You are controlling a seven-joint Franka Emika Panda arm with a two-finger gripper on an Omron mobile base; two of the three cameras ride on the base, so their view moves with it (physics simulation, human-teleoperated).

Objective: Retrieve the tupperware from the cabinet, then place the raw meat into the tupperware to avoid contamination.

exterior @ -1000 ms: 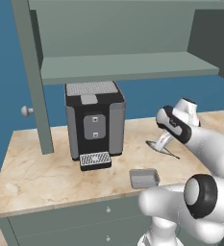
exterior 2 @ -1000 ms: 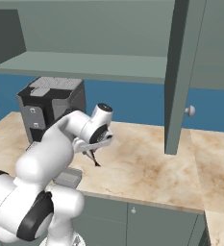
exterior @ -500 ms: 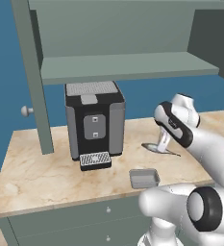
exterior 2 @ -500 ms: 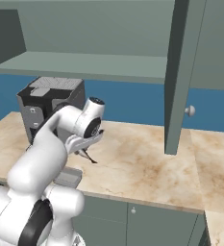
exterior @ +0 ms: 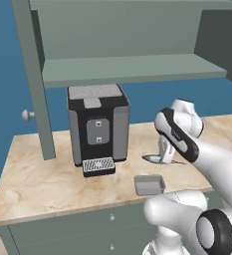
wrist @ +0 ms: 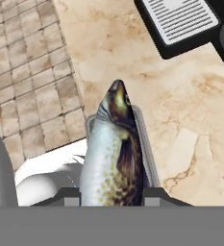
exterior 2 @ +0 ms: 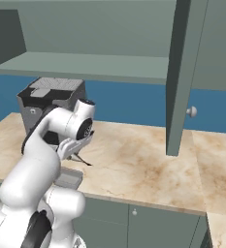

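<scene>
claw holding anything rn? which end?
Yes: the claw grips the fish by its tail end, head pointing away, above the container.

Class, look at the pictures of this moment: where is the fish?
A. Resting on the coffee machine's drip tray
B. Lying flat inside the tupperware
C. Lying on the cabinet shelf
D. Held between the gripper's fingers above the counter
D: in the hand view the fish sits clamped in the gripper, head pointing away over the marble counter, while the tupperware sits near the counter's front edge.
</scene>
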